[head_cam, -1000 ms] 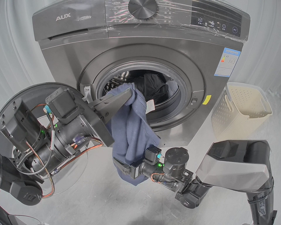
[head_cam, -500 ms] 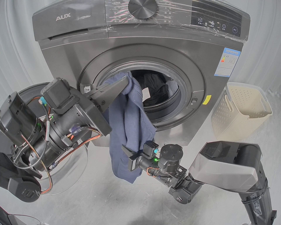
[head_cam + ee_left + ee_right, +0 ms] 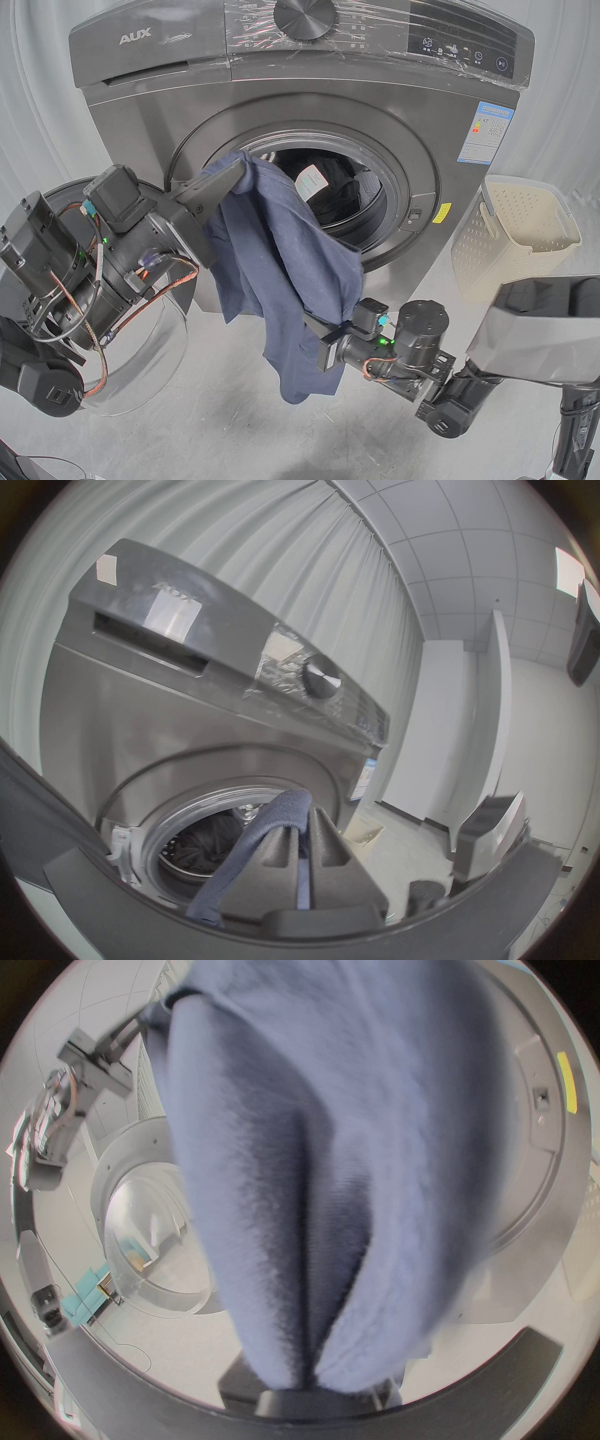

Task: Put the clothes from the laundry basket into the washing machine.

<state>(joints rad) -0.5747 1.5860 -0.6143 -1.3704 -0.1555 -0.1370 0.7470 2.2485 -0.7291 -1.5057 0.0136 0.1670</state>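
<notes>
My left hand (image 3: 239, 172) is clamped on the top of the soft blue piece of clothing (image 3: 281, 244), right at the round mouth of the big grey metal washing machine (image 3: 375, 94). My right hand (image 3: 311, 322) is clamped on it lower down. I see the cream plastic laundry basket (image 3: 519, 244) beside the machine.

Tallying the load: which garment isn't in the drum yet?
The blue garment, hanging before the opening between left pincer and right pincer, both shut on it. The black clothes lie inside the drum.
</notes>
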